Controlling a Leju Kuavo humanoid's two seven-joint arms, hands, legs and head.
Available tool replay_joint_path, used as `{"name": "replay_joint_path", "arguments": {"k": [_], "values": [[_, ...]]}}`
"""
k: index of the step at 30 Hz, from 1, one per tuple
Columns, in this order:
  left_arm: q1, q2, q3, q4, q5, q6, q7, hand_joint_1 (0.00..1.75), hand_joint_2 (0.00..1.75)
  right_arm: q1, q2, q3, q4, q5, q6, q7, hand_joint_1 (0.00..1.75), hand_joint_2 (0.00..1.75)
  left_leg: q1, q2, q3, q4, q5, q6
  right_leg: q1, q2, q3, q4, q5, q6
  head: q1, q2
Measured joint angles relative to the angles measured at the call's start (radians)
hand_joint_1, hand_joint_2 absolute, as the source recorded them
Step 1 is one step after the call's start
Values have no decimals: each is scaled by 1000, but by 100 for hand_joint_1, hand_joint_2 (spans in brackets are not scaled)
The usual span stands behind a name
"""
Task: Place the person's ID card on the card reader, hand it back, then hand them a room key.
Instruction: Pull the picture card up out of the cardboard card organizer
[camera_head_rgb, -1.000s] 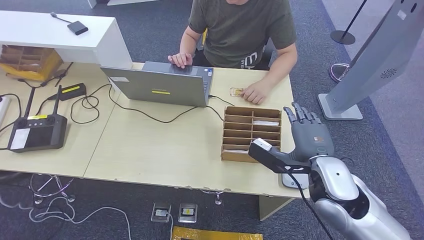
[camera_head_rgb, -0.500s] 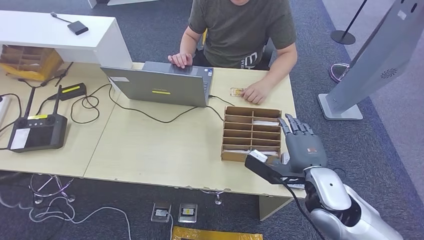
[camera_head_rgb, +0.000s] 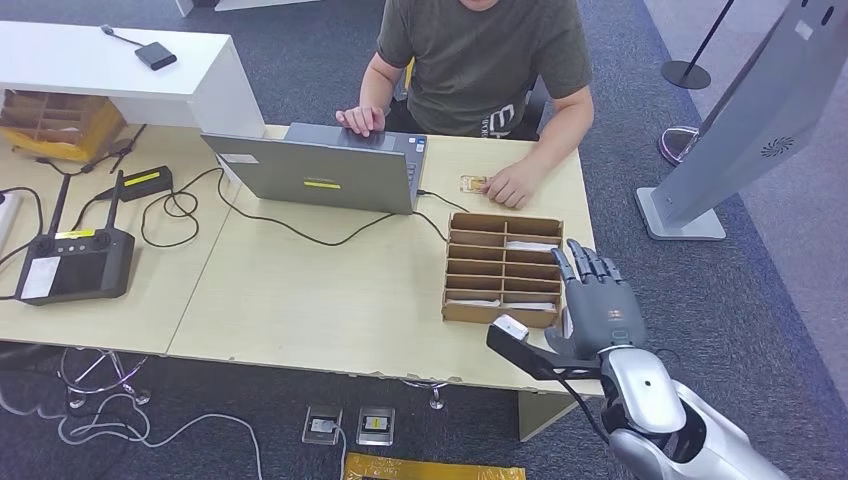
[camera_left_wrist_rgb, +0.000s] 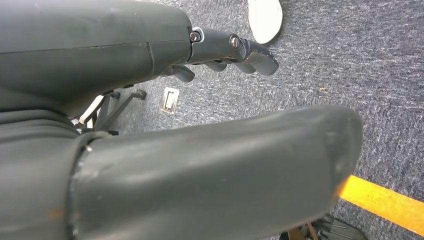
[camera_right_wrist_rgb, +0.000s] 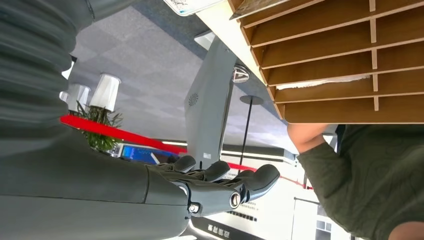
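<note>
head view: the right hand (camera_head_rgb: 598, 300) hovers empty, fingers straight and apart, just beside the cardboard slot organizer (camera_head_rgb: 503, 268). the id card (camera_head_rgb: 472, 184) lies on the desk (camera_head_rgb: 300, 290) under the person's hand (camera_head_rgb: 513, 185), well apart. lower the hand beside the organizer, palm ready.

left wrist view: the left hand (camera_left_wrist_rgb: 150, 50) hangs over carpet, fingers extended, holding nothing.

right wrist view: fingers (camera_right_wrist_rgb: 220, 182) extended, empty, near the organizer.

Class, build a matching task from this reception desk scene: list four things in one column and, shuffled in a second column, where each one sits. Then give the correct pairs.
Things:
1. laptop
2. cardboard organizer
3. right hand
4. small card

Places:
A. by the person's fingers
B. beside the organizer, at the desk's right edge
C. mid-desk, in front of the person
D. between the laptop and the right hand

Pairs: 1-C, 2-D, 3-B, 4-A
</note>
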Motion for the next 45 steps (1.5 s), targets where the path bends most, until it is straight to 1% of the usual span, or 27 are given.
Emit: {"name": "replay_joint_path", "arguments": {"k": [7, 12, 15, 21, 27, 35, 45], "values": [[0, 0, 1, 0, -5, 1, 0, 0, 0, 12, 13, -3, 30, 24, -44, 0, 0, 175, 0, 0, 0, 0, 0, 0, 0, 0, 0, 0, 0, 0, 0, 0], [0, 0, 1, 0, -14, 0, 0, 0, 0, 34, 25, -23, 54, 0, -45, 0, 0, 175, 0, 0, 0, 0, 0, 0, 0, 0, 0, 0, 0, 0, 0, 0], [0, 0, 1, 0, -18, 0, 0, 0, 0, 47, 32, -43, 61, -32, -28, 0, 0, 175, 0, 0, 0, 0, 0, 0, 0, 0, 0, 0, 0, 0, 0, 0], [0, 0, 1, 0, -20, -5, 0, 0, 0, 73, 51, -89, 67, -67, 42, 0, 0, 175, 0, 0, 0, 0, 0, 0, 0, 0, 0, 0, 0, 0, 0, 0], [0, 0, 1, 0, -19, -14, 0, 0, 0, 88, 74, -134, 66, -68, 62, 0, 0, 175, 0, 0, 0, 0, 0, 0, 0, 0, 0, 0, 0, 0, 0, 0], [0, 0, 1, 0, -31, -16, 0, 0, 0, 106, 97, -164, 65, -62, 23, 0, 0, 175, 0, 0, 0, 0, 0, 0, 0, 0, 0, 0, 0, 0, 0, 0], [0, 0, 1, 0, -34, -18, 0, 0, 0, 120, 142, -162, 70, -60, -35, 0, 0, 175, 0, 0, 0, 0, 0, 0, 0, 0, 0, 0, 0, 0, 0, 0]]}}
